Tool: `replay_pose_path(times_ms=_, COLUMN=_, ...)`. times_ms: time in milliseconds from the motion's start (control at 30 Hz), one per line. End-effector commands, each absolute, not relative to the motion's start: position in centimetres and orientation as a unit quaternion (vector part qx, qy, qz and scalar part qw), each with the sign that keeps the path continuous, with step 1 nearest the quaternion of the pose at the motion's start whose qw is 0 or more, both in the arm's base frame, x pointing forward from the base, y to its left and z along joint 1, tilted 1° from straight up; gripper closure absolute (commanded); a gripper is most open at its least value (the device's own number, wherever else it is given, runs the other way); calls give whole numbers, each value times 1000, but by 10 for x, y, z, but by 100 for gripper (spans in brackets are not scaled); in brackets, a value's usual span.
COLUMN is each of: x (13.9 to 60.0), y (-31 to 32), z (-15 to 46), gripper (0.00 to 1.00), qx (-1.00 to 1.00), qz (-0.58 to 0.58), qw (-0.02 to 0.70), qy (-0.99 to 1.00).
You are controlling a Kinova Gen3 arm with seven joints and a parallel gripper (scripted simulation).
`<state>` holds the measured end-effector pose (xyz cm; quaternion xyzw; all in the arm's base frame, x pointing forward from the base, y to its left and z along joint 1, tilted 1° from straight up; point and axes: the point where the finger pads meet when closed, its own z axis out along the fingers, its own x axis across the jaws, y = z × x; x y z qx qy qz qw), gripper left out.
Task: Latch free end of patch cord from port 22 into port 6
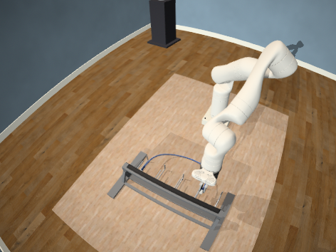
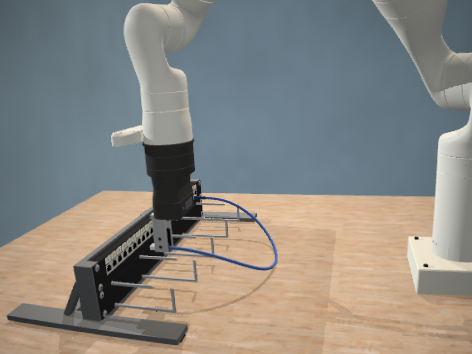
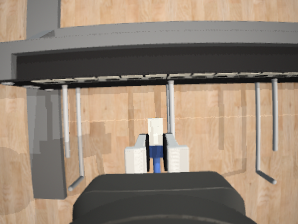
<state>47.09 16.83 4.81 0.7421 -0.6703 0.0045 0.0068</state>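
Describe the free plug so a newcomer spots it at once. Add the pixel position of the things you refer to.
Find the long dark rack (image 1: 170,192) (image 2: 89,292) (image 3: 150,35) standing on the table. Over its wire loops hangs the gripper (image 1: 202,190) (image 2: 162,249) (image 3: 156,146). Between its fingers is the plug (image 3: 156,131): a small whitish block, the only thing there trailing blue cord (image 2: 232,261) (image 3: 157,165).
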Motion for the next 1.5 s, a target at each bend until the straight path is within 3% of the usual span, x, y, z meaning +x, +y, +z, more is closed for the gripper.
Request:
replay_pose_path(times_ms=0, x=472, y=167, z=47, gripper=100, qx=741, qz=5, qw=7, qy=-671)
replay_pose_path(times_ms=1467, x=497, y=169, z=47, gripper=100, qx=741, qz=5, qw=7, qy=-671)
